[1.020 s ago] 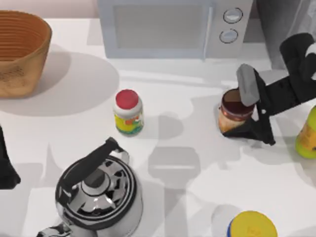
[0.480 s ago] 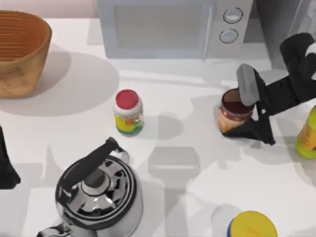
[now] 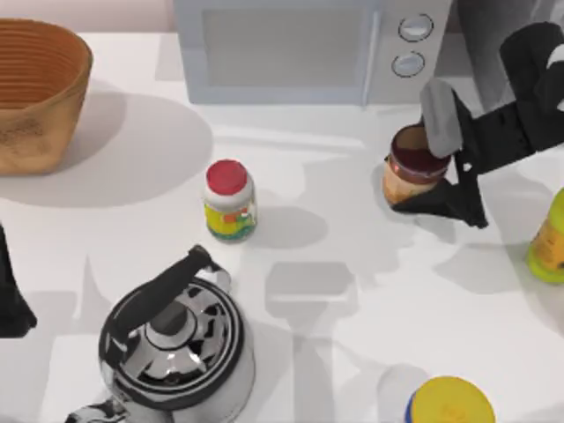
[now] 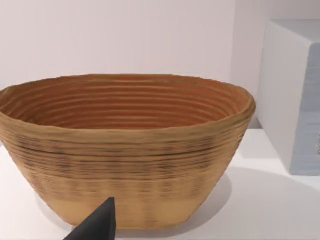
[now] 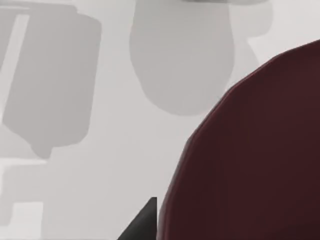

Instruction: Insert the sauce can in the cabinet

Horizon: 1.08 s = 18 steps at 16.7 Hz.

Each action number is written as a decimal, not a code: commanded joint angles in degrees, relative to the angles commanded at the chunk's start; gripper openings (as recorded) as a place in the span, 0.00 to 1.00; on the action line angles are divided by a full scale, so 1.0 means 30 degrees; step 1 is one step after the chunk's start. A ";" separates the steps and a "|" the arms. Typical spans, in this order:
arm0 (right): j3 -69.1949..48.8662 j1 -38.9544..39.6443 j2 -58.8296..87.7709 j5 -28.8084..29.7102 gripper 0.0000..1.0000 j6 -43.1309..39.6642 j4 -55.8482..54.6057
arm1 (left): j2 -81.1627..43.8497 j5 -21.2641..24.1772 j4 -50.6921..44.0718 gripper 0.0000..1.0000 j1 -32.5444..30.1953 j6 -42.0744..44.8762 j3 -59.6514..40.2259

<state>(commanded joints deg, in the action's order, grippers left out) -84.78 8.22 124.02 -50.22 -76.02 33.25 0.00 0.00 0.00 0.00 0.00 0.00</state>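
The sauce can (image 3: 408, 167), a small jar with a dark maroon lid and an orange-brown label, hangs above the table at the right, just in front of the microwave's knobs. My right gripper (image 3: 434, 167) is shut on it, one finger on its far side and one on its near side. In the right wrist view the maroon lid (image 5: 250, 150) looms close beside a dark fingertip (image 5: 142, 222). The cabinet (image 3: 485, 44), dark grey and speckled, stands at the back right behind the right arm. My left arm (image 3: 11, 300) is parked at the left edge.
A pale grey microwave (image 3: 300, 48) stands at the back centre and a woven basket (image 3: 35, 92) (image 4: 125, 150) at the back left. A red-lidded jar (image 3: 229, 201), a steel kettle (image 3: 176, 339), a yellow-lidded blue can (image 3: 449, 404) and a yellow-green bottle (image 3: 551, 238) are also on the table.
My right gripper has carried the sauce can up off the table and toward the back. Its shadow now lies apart from it. The left arm has not moved.
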 joint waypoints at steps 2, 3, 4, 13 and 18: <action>-0.1553 -0.0043 -0.0575 -0.0128 0.00 -0.0215 0.1455 | 0.0000 0.0000 0.0000 1.00 0.0000 0.0000 0.0000; -0.2297 -0.0058 -0.0945 -0.0141 0.00 -0.0291 0.2377 | 0.0000 0.0000 0.0000 1.00 0.0000 0.0000 0.0000; -0.2935 -0.0074 -0.1359 -0.0116 0.00 -0.0313 0.3404 | 0.0000 0.0000 0.0000 1.00 0.0000 0.0000 0.0000; -0.4152 -0.0001 -0.3045 0.0434 0.00 0.0187 0.9282 | 0.0000 0.0000 0.0000 1.00 0.0000 0.0000 0.0000; -0.3948 0.0146 -0.3089 0.0484 0.00 0.0332 0.9179 | 0.0000 0.0000 0.0000 1.00 0.0000 0.0000 0.0000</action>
<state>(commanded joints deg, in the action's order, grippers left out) -96.63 8.66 114.75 -48.77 -75.03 60.78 0.00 0.00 0.00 0.00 0.00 0.00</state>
